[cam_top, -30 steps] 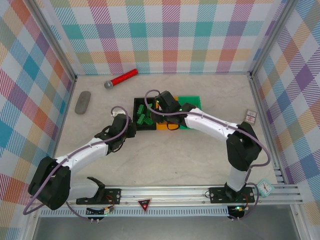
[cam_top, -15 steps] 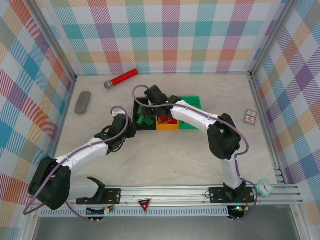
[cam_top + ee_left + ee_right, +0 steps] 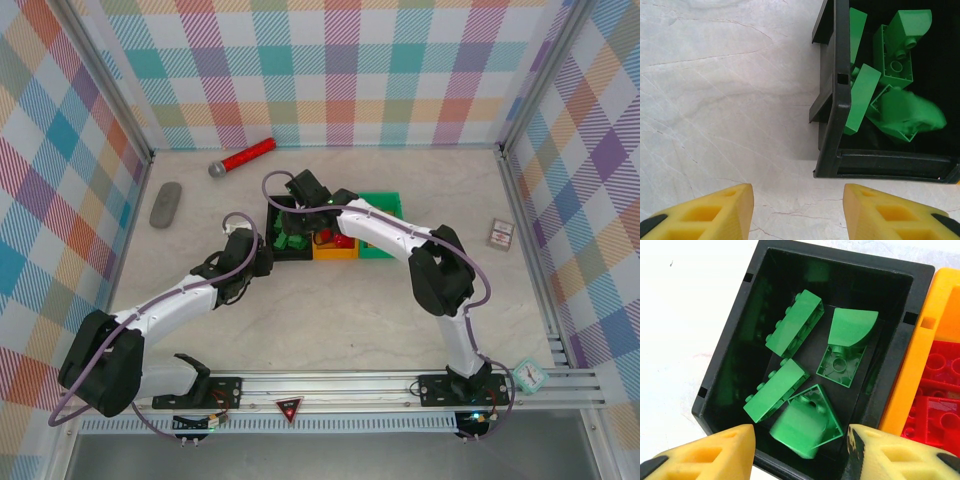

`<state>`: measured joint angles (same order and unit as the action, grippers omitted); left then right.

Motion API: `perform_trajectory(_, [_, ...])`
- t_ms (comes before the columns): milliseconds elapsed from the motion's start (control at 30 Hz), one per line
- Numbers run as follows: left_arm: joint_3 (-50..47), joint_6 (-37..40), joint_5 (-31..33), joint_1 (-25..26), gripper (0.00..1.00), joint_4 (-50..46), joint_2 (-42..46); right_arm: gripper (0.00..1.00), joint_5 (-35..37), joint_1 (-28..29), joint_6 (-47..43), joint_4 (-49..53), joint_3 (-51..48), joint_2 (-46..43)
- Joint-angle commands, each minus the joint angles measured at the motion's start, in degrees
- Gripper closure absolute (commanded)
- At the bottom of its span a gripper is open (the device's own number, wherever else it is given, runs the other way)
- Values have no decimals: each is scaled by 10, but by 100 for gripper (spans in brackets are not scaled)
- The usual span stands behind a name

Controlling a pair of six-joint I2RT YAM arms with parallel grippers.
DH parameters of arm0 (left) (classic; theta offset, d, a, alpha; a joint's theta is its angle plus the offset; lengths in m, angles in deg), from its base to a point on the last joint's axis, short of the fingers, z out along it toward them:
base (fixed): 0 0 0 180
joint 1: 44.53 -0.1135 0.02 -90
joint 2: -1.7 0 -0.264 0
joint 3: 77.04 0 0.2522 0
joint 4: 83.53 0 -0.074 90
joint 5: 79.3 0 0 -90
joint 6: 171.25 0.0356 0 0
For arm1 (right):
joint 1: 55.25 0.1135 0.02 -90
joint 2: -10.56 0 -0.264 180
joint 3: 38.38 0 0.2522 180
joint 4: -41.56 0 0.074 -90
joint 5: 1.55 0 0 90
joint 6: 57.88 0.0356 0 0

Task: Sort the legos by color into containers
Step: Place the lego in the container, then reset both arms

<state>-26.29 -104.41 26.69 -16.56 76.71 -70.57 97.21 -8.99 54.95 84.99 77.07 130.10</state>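
The black bin (image 3: 272, 224) holds several green legos (image 3: 790, 330). One green brick (image 3: 801, 429) at its near end looks blurred. My right gripper (image 3: 800, 452) hovers open right above that end of the bin, with nothing between its fingers. Beside the black bin, the orange bin (image 3: 932, 310) holds red legos (image 3: 937, 390), and the green bin (image 3: 385, 204) stands to its right. My left gripper (image 3: 797, 210) is open over bare table just in front of the black bin's (image 3: 832, 110) left corner. The green bricks (image 3: 895, 55) lie inside it.
A red-handled microphone (image 3: 243, 156) lies at the back, and a grey remote (image 3: 166, 204) lies at the left. A small card (image 3: 501, 233) sits at the right wall and a small clock (image 3: 530, 375) at the near right rail.
My right arm has swung left from over the orange and green bins to over the black bin. A blurred green brick now lies in that bin. The left arm has stayed put.
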Motion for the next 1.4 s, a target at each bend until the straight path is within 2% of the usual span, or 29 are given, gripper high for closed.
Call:
perform_trajectory(0, [3,-3,3,-6,50,-7,0,47,3,6,-8,2,-16,-22])
perform_trajectory(267, [1,-4,10,-6,50,-7,4,46,10,7,0,-60,-167,-131])
perform_trajectory(400, [-3,-4,14,-5,50,-5,11,46,39,6,4,-86,-255,-199])
perform_trajectory(700, [-29,-3,55,-6,50,-4,79,47,167,6,12,-110,-433,-354])
perform_trajectory(933, [-51,4,109,-7,50,-13,144,42,256,-7,36,-143,-549,-466])
perform_trajectory(1000, [-51,9,125,-8,50,-21,157,39,260,-24,29,-145,-566,-491])
perform_trajectory(1067, [-53,10,153,-9,50,-26,167,31,260,-51,23,-132,-578,-513])
perform_trajectory(1200, [-44,5,202,-11,50,-52,183,26,257,-115,2,-119,-600,-557])
perform_trajectory(1267, [-46,4,229,-13,42,-57,196,24,252,-153,-15,-112,-604,-582])
perform_trajectory(1300, [-45,2,239,-16,42,-62,202,23,252,-166,-27,-115,-607,-593])
perform_trajectory(1333, [-44,-4,253,-17,42,-70,209,20,257,-182,-43,-129,-616,-606])
perform_trajectory(1367, [-45,-9,263,-20,37,-74,216,16,263,-197,-52,-140,-623,-617])
